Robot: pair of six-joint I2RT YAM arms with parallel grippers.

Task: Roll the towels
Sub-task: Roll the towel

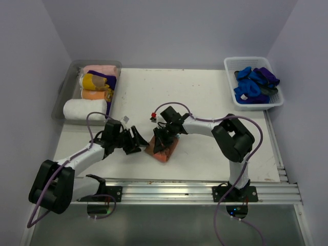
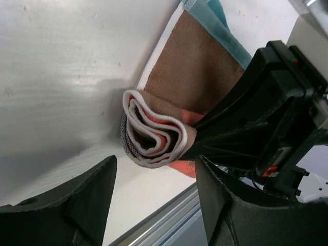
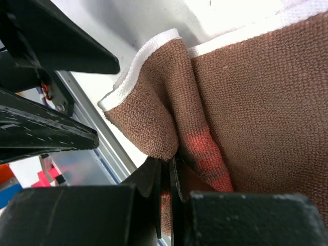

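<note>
A rust-brown towel (image 1: 166, 150) with a white edge lies partly rolled on the table near the front. In the left wrist view its rolled end (image 2: 154, 136) shows as a spiral just beyond my left gripper (image 2: 156, 205), which is open and not touching it. My left gripper (image 1: 139, 141) sits just left of the towel in the top view. My right gripper (image 1: 163, 137) is on top of the towel. The right wrist view shows my right gripper (image 3: 169, 166) shut on a fold of the brown cloth (image 3: 256, 92).
A clear grey tray (image 1: 61, 97) at the back left holds rolled towels: pink (image 1: 102, 69), mustard yellow (image 1: 91, 82), orange (image 1: 95, 94) and white (image 1: 84, 109). A white basket (image 1: 251, 60) at the back right holds blue (image 1: 246, 89) and purple (image 1: 266, 76) towels. A metal rail (image 1: 195, 187) runs along the front edge.
</note>
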